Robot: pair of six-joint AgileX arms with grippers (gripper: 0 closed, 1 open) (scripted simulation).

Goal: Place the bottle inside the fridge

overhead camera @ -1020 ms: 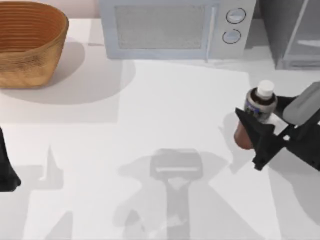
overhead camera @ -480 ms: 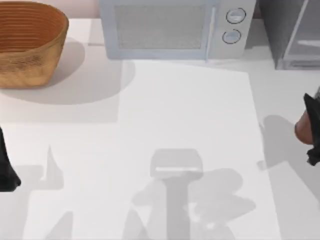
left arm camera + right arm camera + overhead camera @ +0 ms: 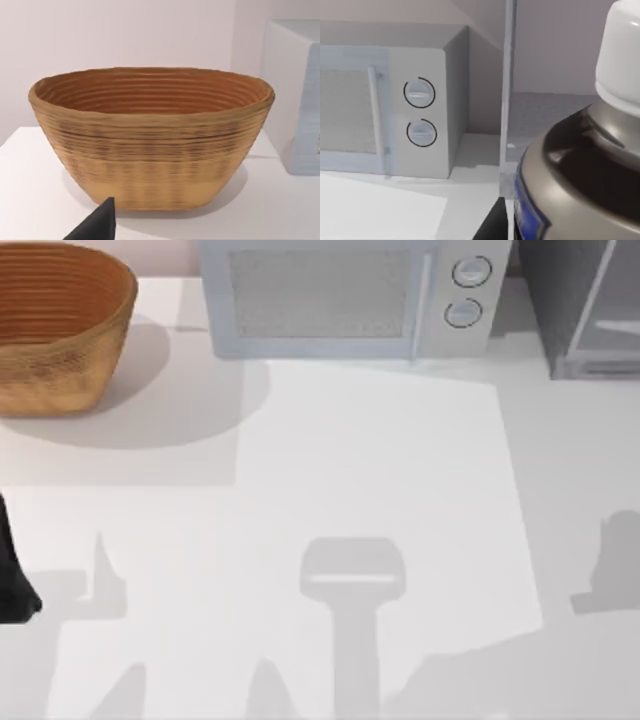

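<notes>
The brown bottle (image 3: 580, 165), with its white cap and blue-edged label, sits very close in the right wrist view. One dark finger (image 3: 492, 226) of my right gripper shows beside its label, so the gripper is shut on it. Behind the bottle rises the light grey door frame (image 3: 509, 75) of the fridge, with a pale wall beyond it. From above, the fridge (image 3: 585, 310) stands at the back right corner of the table. My left arm (image 3: 12, 580) is parked at the table's left edge, with one dark fingertip (image 3: 97, 226) in its wrist view.
A light-coloured microwave (image 3: 350, 295) with two round knobs stands at the back middle, just left of the fridge. A woven basket (image 3: 60, 325) sits at the back left. A shadow (image 3: 610, 570) lies on the table near its right edge.
My right gripper has carried the bottle to the right, past the top view's right edge. Only its shadow stays on the table. The left arm has not moved.
</notes>
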